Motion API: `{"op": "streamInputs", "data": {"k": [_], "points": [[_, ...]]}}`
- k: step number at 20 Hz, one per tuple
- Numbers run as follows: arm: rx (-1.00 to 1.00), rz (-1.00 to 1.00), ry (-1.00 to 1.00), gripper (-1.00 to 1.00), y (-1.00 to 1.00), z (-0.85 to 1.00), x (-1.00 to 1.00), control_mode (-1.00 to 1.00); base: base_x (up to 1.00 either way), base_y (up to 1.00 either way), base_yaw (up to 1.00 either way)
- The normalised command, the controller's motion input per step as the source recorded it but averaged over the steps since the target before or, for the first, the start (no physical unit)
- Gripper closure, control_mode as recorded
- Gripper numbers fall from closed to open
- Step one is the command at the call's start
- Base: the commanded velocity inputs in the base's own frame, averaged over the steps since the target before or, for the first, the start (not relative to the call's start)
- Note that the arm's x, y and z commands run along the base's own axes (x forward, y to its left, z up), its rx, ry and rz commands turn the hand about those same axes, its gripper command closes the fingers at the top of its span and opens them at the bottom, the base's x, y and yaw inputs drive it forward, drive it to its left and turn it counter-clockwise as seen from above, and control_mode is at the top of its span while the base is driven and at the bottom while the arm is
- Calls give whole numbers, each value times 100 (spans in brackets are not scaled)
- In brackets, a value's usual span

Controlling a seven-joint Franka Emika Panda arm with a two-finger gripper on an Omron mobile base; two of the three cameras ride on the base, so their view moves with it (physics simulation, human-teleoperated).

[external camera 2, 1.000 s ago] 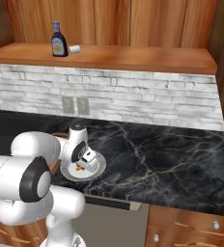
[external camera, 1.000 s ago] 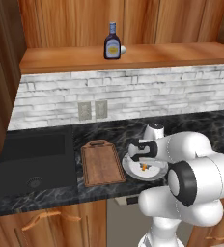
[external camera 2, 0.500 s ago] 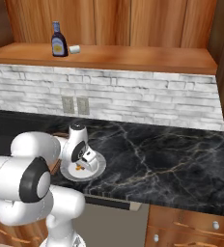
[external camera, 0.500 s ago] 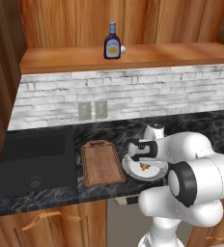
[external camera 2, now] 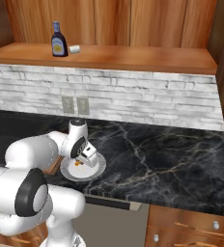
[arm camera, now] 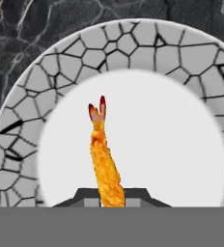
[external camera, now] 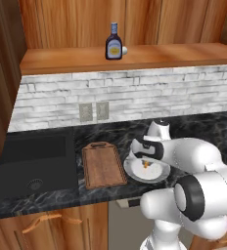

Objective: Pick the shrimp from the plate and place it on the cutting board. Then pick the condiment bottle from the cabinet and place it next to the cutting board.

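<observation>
The fingers [arm camera: 111, 198] are clenched on the shrimp [arm camera: 104, 159], gripping it at its thick end; in the hand view the orange body runs up from between the two dark tips and ends in a forked reddish tail over the smooth white centre of the plate [arm camera: 133, 43]. Whether the shrimp is touching the plate or is just clear of it cannot be told.

From the base views, the hand is low over the plate [external camera: 157, 174], with the shrimp [external camera: 145, 164] showing as a small orange spot beneath it. The plate sits on the dark marble counter [external camera 2: 172, 154], close to the front edge. The cutting board [external camera: 102, 165] lies just beside the plate on the arm's left, handle end toward the wall, with a narrow strip of counter between the two. Its top surface is bare. Beyond the board, further left, is the black sink [external camera: 34, 163].

To the arm's right of the plate [external camera 2: 95, 169] the counter is open and unobstructed as far as the side wall.

The bottle [external camera: 114, 42] stands upright on the ledge of the cabinet [external camera: 135, 56], above the white brick backsplash [external camera 2: 147, 103], with a small white block [external camera 2: 75, 49] just beside it.
</observation>
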Motion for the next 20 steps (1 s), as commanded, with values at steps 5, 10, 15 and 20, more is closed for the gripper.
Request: {"op": "streamInputs", "data": {"k": [5,10,15,20], "points": [[3,0,-5,100,15,16,0,-100,0,0,0],[0,0,-5,100,25,12,0,-100,0,0,0],[0,0,-6,100,30,10,0,-100,0,0,0],[0,0,-6,100,32,5,-1,-100,0,0,0]]}}
